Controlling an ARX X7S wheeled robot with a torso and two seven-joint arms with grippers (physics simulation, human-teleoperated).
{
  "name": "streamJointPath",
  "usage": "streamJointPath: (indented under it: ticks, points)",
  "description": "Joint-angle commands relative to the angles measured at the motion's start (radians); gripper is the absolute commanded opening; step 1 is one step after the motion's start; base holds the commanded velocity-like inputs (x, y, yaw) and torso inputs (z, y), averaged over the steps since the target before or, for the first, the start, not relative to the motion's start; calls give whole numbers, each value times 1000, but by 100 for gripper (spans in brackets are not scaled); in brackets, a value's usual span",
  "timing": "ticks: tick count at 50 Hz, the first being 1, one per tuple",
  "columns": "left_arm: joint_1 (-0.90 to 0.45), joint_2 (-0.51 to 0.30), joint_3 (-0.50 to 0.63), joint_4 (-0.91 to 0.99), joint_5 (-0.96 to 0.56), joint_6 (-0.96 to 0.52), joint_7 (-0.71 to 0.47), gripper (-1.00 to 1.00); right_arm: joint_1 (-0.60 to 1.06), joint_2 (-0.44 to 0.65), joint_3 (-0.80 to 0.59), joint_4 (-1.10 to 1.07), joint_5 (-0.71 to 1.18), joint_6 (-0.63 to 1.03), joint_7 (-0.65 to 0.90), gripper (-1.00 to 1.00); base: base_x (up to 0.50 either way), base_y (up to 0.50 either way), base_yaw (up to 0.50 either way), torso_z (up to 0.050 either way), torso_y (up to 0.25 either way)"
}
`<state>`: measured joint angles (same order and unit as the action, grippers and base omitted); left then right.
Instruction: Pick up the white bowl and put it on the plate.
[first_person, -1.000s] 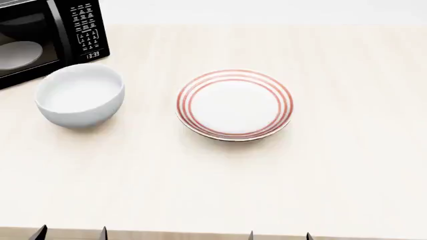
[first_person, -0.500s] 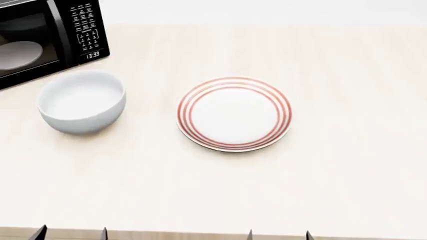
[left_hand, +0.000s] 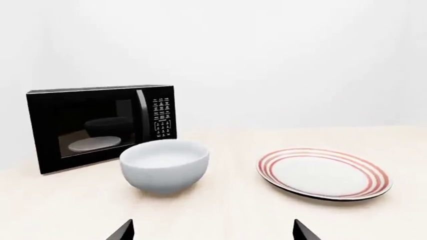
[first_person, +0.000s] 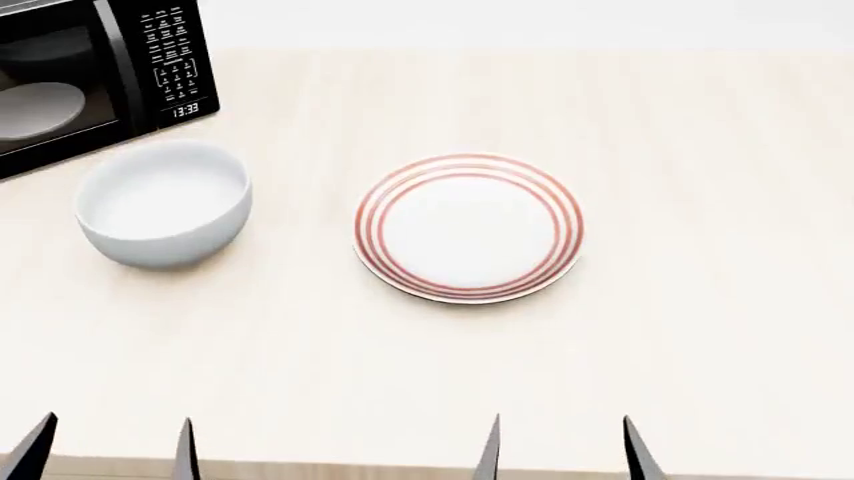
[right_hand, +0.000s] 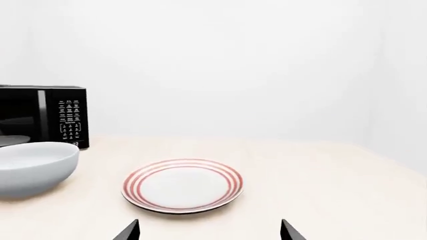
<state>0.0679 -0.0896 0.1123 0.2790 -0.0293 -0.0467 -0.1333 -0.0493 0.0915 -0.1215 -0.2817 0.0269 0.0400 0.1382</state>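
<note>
Across the head view, the white bowl (first_person: 164, 203) is sitting upright on the pale tabletop (first_person: 694, 330) at the left, well apart from the left claw (first_person: 110, 455), whose two dark tips are poking up at the near edge with a clear gap between them. The plate (first_person: 469, 227) is lying flat near the middle, beside the bowl and not touching it, ahead of the right claw (first_person: 561, 452), whose tips are also standing apart and holding nothing. A black microwave (first_person: 80, 70) is standing at the far left corner just behind the bowl; its display is reading 13:33, while the keypad labels are too small to read. Bare tabletop is stretching wide to the right of the plate and between the dishes and the near edge.

From the left wrist view, the bowl (left_hand: 165, 165) is sitting ahead of the spread tips of the left claw (left_hand: 212, 231), with the microwave (left_hand: 100, 127) behind it and the plate (left_hand: 323, 173) off to one side.

From the right wrist view, the plate (right_hand: 182, 185) is lying straight ahead of the open right claw (right_hand: 210, 230), and the bowl (right_hand: 33, 167) is being cut off by the picture's edge.
</note>
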Motion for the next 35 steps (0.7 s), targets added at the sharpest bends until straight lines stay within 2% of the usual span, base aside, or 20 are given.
streamJointPath:
  ticks: [1, 15, 16, 35]
  points:
    - [18, 2, -7, 89, 1, -21, 5, 100, -12, -2, 7, -67, -11, 6, -5, 100, 0, 0, 0, 0, 0]
    - [19, -16, 9, 102, -13, -28, -16, 100, -17, 17, -6, -65, 7, -24, 12, 100, 23, 0, 0, 0, 0]
    - [19, -17, 10, 102, -13, -28, -18, 100, -14, 18, -7, -70, 2, 13, 18, 100, 500, 0, 0, 0, 0]
    - [17, -39, 26, 98, -18, -26, -52, 100, -10, 36, -24, -54, 18, -11, 46, 100, 500, 0, 0, 0, 0]
